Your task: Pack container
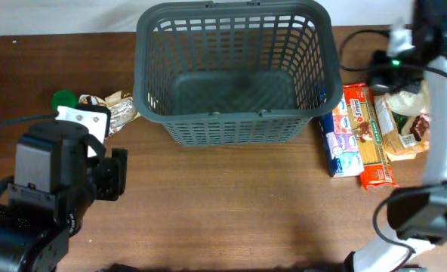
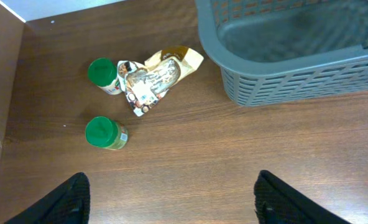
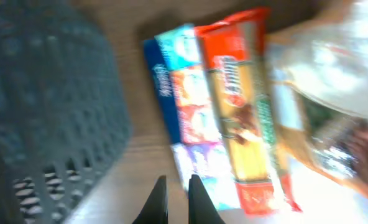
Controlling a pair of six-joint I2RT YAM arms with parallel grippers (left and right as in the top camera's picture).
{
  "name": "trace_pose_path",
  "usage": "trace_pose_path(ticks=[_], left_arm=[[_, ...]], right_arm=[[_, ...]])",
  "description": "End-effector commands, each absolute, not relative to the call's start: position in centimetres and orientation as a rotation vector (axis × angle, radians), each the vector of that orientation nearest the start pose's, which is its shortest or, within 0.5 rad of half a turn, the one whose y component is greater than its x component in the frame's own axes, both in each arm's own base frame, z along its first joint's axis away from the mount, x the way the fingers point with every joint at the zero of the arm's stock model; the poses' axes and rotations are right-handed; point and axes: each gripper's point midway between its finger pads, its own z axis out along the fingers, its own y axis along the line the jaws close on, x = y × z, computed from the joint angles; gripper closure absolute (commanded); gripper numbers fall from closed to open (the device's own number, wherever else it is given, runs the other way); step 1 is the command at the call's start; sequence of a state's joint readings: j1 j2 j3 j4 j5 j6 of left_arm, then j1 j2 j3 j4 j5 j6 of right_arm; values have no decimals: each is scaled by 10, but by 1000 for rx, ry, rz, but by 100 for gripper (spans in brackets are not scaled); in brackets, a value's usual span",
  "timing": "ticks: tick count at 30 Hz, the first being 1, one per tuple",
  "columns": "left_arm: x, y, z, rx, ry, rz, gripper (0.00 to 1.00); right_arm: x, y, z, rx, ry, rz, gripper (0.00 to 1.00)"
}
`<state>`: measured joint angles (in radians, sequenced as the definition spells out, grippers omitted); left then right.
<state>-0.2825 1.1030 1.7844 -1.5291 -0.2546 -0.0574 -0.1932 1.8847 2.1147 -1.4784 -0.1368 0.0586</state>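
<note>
Closest to the lens is my left hand (image 2: 171, 180), fingers spread wide and released, hovering over the bench (image 2: 190, 155). Right hand (image 3: 176, 190) is pinched fully closed, above the bench edge nr the packets; that view's blurred. Container (image 1: 235, 128) stands upright at far-middle of the bench. Just right of it lie a blue-white packet (image 1: 343, 143) and an orange pasta packet (image 1: 374, 143), side by side, touching. Left of it: crinkled foil packet (image 2: 153, 78), then two green-lidded jars (image 2: 103, 132), one touching the foil, one apart.
</note>
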Motion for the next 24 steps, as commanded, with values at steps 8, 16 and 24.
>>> trace_pose_path(ticks=[8, 16, 24], left_arm=[[219, -15, 375, 129, 2356, 160, 0], [226, -13, 383, 111, 2314, 171, 1], [227, 24, 396, -10, 2251, 429, 1]], right_arm=[[372, -100, 281, 368, 2710, 37, 96], [397, -141, 299, 424, 2539, -35, 22], [415, -221, 311, 319, 2418, -301, 1]])
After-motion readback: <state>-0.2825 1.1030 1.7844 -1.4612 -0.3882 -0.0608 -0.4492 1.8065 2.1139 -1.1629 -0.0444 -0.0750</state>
